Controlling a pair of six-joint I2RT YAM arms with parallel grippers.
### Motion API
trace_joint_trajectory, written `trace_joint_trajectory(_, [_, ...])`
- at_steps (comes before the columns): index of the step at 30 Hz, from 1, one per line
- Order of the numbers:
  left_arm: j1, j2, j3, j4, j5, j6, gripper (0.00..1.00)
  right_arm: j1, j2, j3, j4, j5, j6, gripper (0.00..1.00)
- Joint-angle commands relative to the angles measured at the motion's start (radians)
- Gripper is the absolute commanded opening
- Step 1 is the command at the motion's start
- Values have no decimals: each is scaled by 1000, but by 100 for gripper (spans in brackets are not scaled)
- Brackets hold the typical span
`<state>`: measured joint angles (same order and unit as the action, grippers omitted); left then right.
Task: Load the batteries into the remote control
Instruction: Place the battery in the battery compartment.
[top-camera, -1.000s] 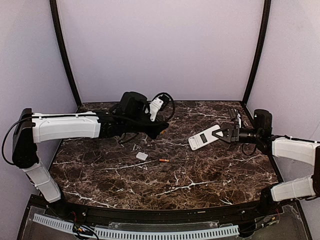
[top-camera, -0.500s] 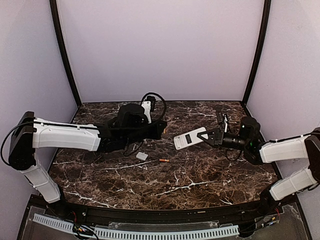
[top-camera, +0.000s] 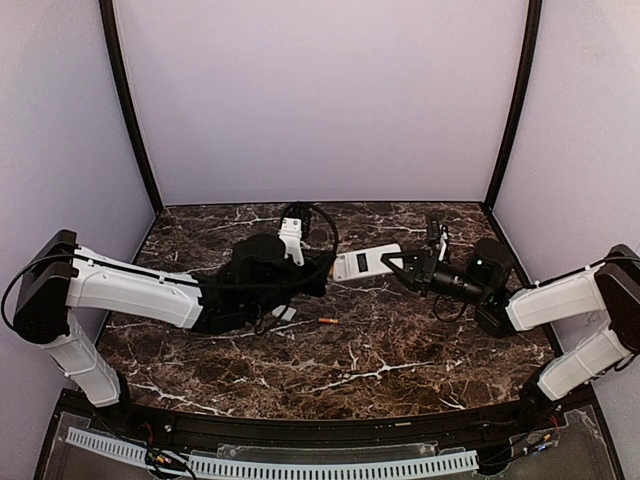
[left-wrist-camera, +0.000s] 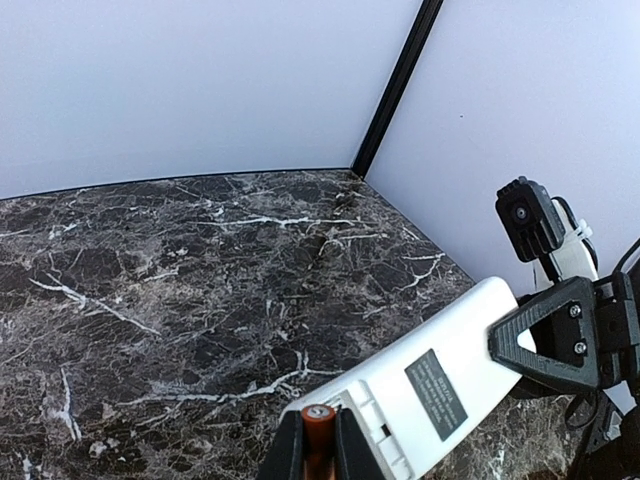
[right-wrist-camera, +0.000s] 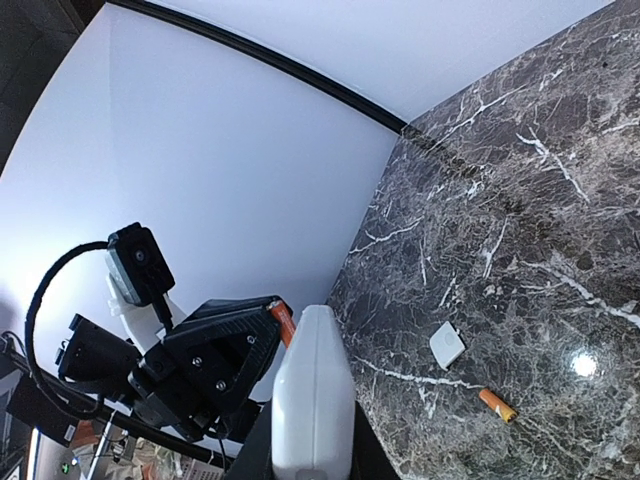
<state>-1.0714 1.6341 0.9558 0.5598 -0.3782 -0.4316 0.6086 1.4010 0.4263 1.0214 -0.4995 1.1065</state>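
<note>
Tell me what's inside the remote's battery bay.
White ribbed walls of the remote control show, with no battery in the visible part. The left gripper and its held battery cover the near end.

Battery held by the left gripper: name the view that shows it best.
Left wrist: the left gripper pinches the battery, end-on, at the end of the remote control. Right wrist shows only its orange tip beside the remote control; top external hides it.

There are two batteries (right-wrist-camera: 497, 404) (left-wrist-camera: 318, 428), one remote control (top-camera: 366, 263) and one small white square piece (right-wrist-camera: 447, 345).
</note>
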Motion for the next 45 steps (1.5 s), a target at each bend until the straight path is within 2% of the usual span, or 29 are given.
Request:
trace_joint_trajectory(1, [-5,-57,-35,115,-17,46,1,22,38,18,133,35,65,0])
trace_joint_trajectory(21, [-8,-47,-79,239,-77,80,3,55,135,29,290,48,154,0])
trace_joint_trajectory(31, [-9,-27,-85,239,-81,89,3,58,159,48,337,56,174,0])
trace_joint_trajectory(42, [-9,-15,-112,274,-103,73,7,61,159,65,341,55,174,0])
trace_joint_trajectory(45, [-9,-13,-115,270,-111,71,11,61,158,68,341,55,171,0])
